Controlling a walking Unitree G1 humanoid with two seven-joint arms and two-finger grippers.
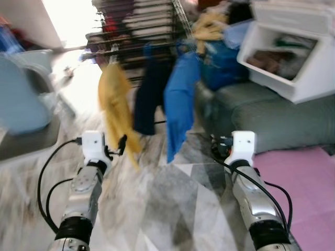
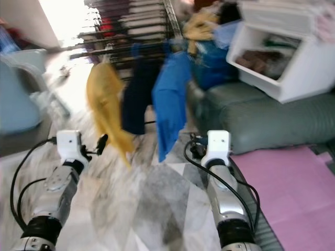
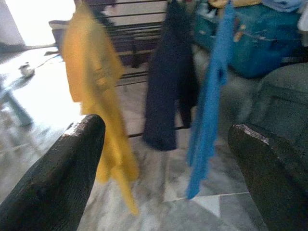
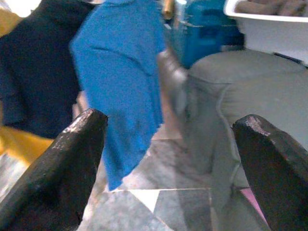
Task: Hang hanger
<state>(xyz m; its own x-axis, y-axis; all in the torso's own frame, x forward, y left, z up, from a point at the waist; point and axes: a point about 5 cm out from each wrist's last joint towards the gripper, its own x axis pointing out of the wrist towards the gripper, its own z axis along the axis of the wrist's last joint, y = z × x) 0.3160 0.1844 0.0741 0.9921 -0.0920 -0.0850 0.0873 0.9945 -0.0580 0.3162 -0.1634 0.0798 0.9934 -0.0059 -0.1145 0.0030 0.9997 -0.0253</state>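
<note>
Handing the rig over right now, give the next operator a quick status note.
Left end effector: open, holding nothing, raised ahead at the robot's left.
Right end effector: open, holding nothing, raised at its right.
Yellow garment, dark navy garment and bright blue garment hang from the black wire drying rack ahead.
No hanger can be made out; views are blurred.
Left: find a hanger, hang it.

Motion blur is smearing both eye views. Strong daylight (image 1: 73, 21) is washing out the far floor at upper left. Grey patterned marble floor (image 1: 172, 209) is running underfoot, a pink mat (image 1: 303, 178) lying along its right edge. Grey-green sofa (image 1: 272, 115) is sitting at right, a white bin (image 1: 309, 78) resting on it.
</note>
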